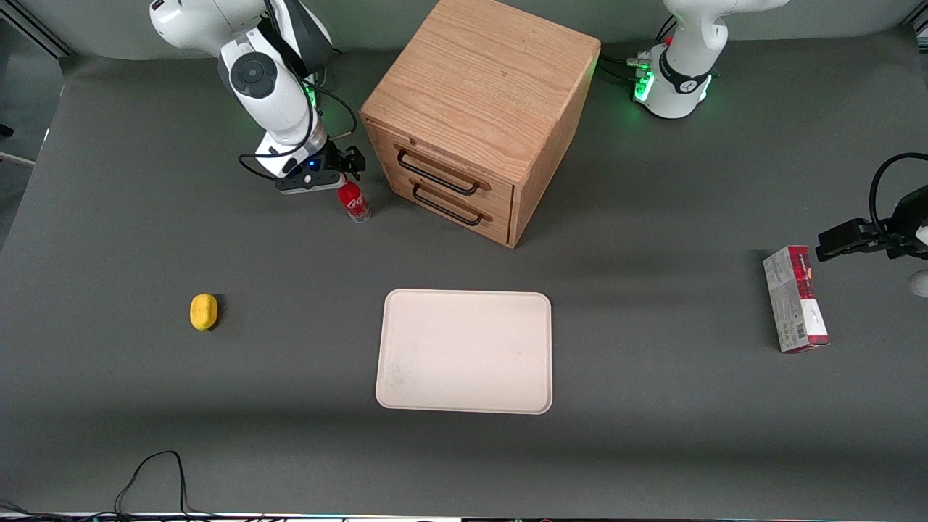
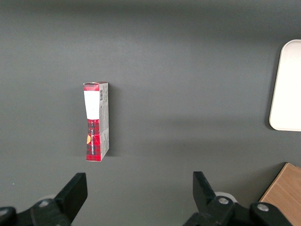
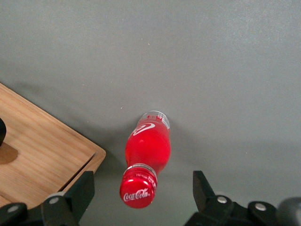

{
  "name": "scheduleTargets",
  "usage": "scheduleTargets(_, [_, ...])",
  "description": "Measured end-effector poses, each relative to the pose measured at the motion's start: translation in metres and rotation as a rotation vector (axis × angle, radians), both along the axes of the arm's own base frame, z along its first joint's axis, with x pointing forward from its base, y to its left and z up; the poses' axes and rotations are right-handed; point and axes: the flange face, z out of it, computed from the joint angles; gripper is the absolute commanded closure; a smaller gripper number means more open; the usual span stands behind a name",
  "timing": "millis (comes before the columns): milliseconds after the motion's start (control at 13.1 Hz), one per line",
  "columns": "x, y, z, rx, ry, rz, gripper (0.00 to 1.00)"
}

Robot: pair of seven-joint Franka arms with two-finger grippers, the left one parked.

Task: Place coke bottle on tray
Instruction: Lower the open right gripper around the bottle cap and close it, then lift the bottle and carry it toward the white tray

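The coke bottle is small and red with a red cap and stands upright on the grey mat beside the wooden drawer cabinet. In the right wrist view the bottle shows from above, its cap between my spread fingers without touching them. My gripper is open and hovers just above the bottle's cap. The cream-white tray lies flat on the mat, nearer to the front camera than the bottle and the cabinet. Its edge also shows in the left wrist view.
The wooden cabinet with two black-handled drawers stands close beside the bottle; its corner shows in the right wrist view. A yellow lemon-like object lies toward the working arm's end. A red-and-grey carton box lies toward the parked arm's end.
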Motion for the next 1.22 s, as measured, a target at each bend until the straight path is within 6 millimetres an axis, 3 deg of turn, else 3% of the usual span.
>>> scheduleTargets(76, [0.0, 0.0, 0.0, 0.0, 0.0, -0.002, 0.84])
scheduleTargets(153, [0.0, 0.0, -0.001, 0.0, -0.001, -0.009, 0.95])
scheduleTargets(917, [0.0, -0.001, -0.001, 0.002, -0.005, -0.029, 0.95])
scheduleTargets(1069, [0.005, 0.0, 0.007, -0.002, 0.008, -0.031, 0.95])
scheduleTargets(1222, [0.025, -0.002, 0.034, 0.003, 0.024, -0.056, 0.95])
